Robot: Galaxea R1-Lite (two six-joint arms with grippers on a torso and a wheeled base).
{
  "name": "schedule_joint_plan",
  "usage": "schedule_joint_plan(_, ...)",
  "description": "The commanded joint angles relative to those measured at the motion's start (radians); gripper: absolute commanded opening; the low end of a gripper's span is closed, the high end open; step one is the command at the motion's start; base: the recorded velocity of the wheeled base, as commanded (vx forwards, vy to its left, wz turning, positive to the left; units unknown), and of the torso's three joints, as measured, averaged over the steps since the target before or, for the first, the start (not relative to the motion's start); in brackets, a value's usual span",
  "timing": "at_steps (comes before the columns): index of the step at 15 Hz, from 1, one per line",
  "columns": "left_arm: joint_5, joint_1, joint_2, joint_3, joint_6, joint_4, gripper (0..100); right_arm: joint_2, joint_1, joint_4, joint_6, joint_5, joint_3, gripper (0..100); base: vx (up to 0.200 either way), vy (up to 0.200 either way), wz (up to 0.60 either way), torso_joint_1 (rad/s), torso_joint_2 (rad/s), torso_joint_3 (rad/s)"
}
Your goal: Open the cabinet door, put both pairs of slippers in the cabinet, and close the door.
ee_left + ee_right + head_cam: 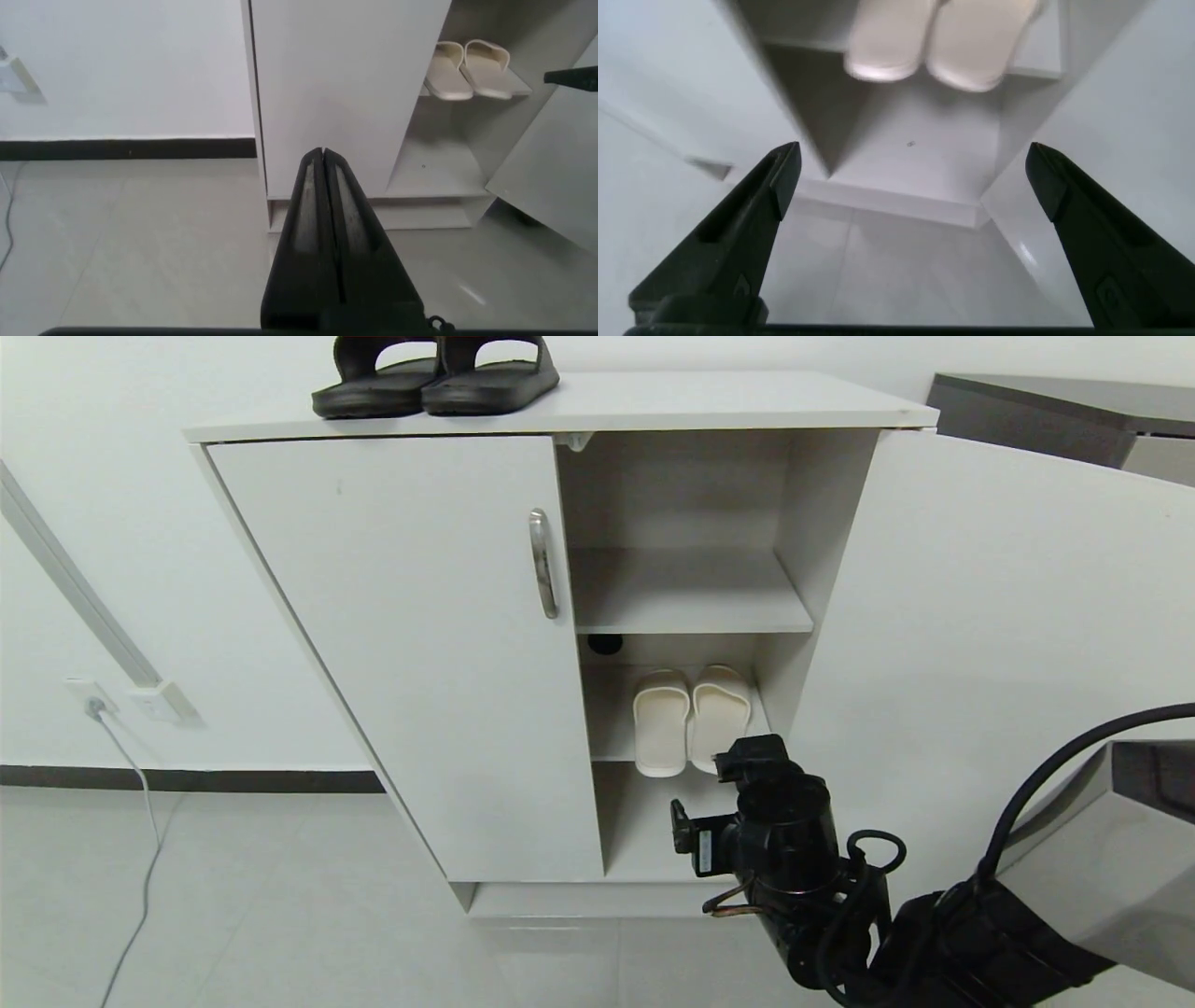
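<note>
The white cabinet (392, 644) has its right door (1008, 644) swung wide and its left door shut. A pair of white slippers (691, 717) lies side by side on the middle shelf, also seen as white slippers (475, 70) and white slippers (938, 35). A pair of black slippers (437, 375) rests on the cabinet top at the left. My right gripper (910, 168) is open and empty, just in front of the lower compartment below the white pair. My left gripper (323, 154) is shut with nothing in it, low above the floor and facing the cabinet's shut left door.
The upper shelf (686, 593) and bottom compartment (653, 831) hold nothing. A metal handle (542, 563) sits on the shut left door. A wall socket with a cable (121, 756) is at the left. A grey counter (1064, 415) stands behind the cabinet at the right.
</note>
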Motion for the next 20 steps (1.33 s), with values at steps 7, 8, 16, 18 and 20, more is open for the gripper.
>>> schedule_joint_plan(7, 0.000, 0.000, 0.002, -0.002, 0.001, 0.003, 0, 0.002, 0.007, -0.006, 0.000, -0.006, 0.017, 100, 0.000, 0.000, 0.00, 0.000, 0.00, 0.000)
schedule_joint_plan(8, -0.001, 0.000, 0.002, -0.002, 0.001, 0.003, 0, 0.007, 0.007, -0.006, 0.000, -0.007, 0.017, 100, 0.000, 0.000, 0.00, 0.000, 0.00, 0.000)
schedule_joint_plan(16, -0.001, 0.000, 0.002, -0.002, 0.003, 0.003, 0, 0.005, 0.006, -0.036, -0.003, -0.007, 0.048, 100, 0.000, 0.000, 0.00, 0.000, 0.00, 0.099)
schedule_joint_plan(18, 0.000, 0.000, 0.002, 0.000, 0.004, 0.000, 0, 0.005, 0.006, -0.036, -0.005, -0.007, 0.048, 100, 0.000, 0.000, 0.00, 0.002, 0.00, 0.193)
schedule_joint_plan(20, 0.002, 0.000, 0.002, 0.000, 0.004, 0.000, 0, 0.005, 0.004, -0.036, -0.005, -0.007, 0.048, 100, 0.000, 0.000, 0.00, 0.002, 0.00, 0.195)
